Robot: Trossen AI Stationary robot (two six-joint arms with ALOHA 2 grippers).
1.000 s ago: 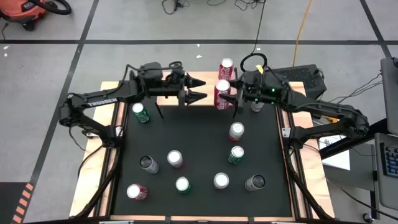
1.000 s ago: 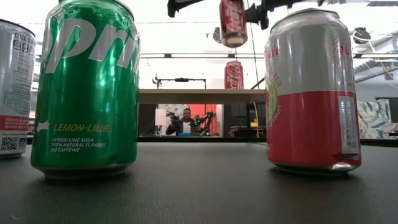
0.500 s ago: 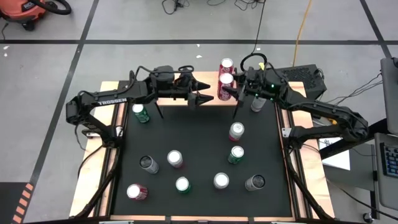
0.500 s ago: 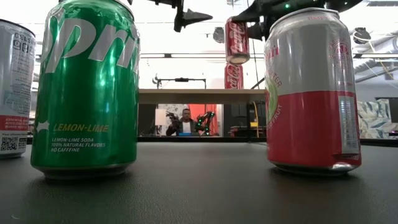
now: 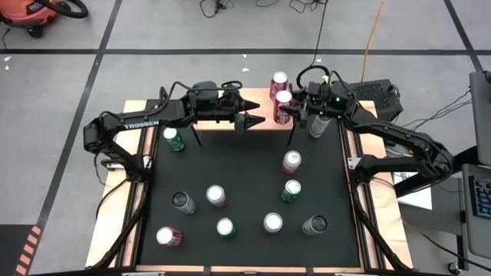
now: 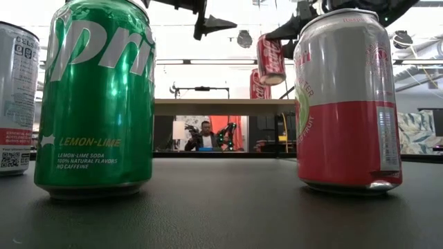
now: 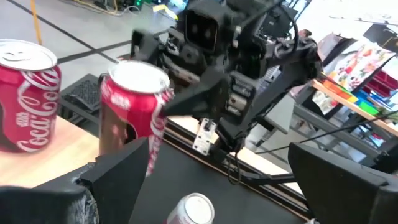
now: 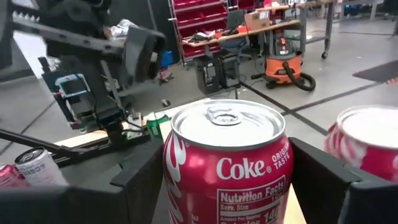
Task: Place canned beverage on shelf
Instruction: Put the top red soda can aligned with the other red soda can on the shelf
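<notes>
The shelf (image 5: 261,93), a wood plank on thin black legs, stands at the table's far edge; it also shows in the low view (image 6: 208,106). One Coke can (image 5: 278,81) stands upright on its top. My right gripper (image 5: 295,108) is shut on a second Coke can (image 5: 285,106), held above the shelf, just on the near side of the standing can. My left gripper (image 5: 255,113) is open and empty above the shelf, to the left of the held can, fingers pointing at it. My right gripper pinches the Coke can's side wall (image 8: 177,186) between its two fingers, one on each side. The fingers come level from the table's right. The can is lifted clear above the shelf top, top up and slightly tilted (image 6: 270,59).
Several more cans stand on the black table, among them a green Sprite can (image 5: 173,139) at the left and a red-and-silver can (image 5: 291,162). A silver can (image 5: 317,126) stands under my right arm. A person sits in the room far behind (image 6: 205,135).
My right gripper has carried the Coke can toward the table's far right and down, closer to the can standing on the shelf; the held can now tilts a little. My left gripper, still open, has moved toward the table's right, over the shelf.
</notes>
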